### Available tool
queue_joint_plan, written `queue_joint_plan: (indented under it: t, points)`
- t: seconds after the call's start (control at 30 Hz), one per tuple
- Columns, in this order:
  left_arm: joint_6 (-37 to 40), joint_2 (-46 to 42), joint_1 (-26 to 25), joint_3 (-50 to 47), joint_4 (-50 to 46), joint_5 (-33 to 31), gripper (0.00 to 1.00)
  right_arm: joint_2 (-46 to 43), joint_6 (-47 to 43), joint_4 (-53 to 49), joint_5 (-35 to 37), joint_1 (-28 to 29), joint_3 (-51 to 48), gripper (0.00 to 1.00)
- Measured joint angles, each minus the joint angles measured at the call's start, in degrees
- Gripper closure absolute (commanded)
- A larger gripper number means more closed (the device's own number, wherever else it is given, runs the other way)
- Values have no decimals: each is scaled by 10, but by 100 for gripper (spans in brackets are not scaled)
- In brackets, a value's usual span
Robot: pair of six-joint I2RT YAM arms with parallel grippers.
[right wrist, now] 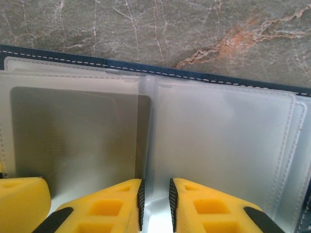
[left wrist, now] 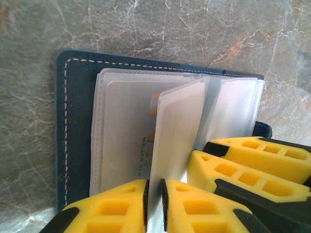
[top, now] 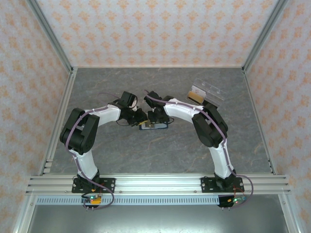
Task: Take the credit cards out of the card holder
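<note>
The left hand is part open around an upright plastic sleeve of the open card holder, which lies on the table just ahead. The right hand has narrow jaws; whether it grips I cannot tell. A credit card sits sleeved ahead-left of it.

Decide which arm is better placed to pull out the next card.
Left, probably: the left gripper is part open around a clear upright sleeve, beside the card in the wallet; the right gripper sits at the fold.
</note>
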Motion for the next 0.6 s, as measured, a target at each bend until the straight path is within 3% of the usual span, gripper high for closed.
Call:
queue_joint_plan:
  t: [0.27, 0.6]
  points:
    - [0, 0, 0, 0, 8, 9, 85, -64, 36, 35, -23, -14, -67, 65]
    - [-17, 0, -24, 7, 36, 32, 62, -221, 74, 123, -24, -50, -179, 61]
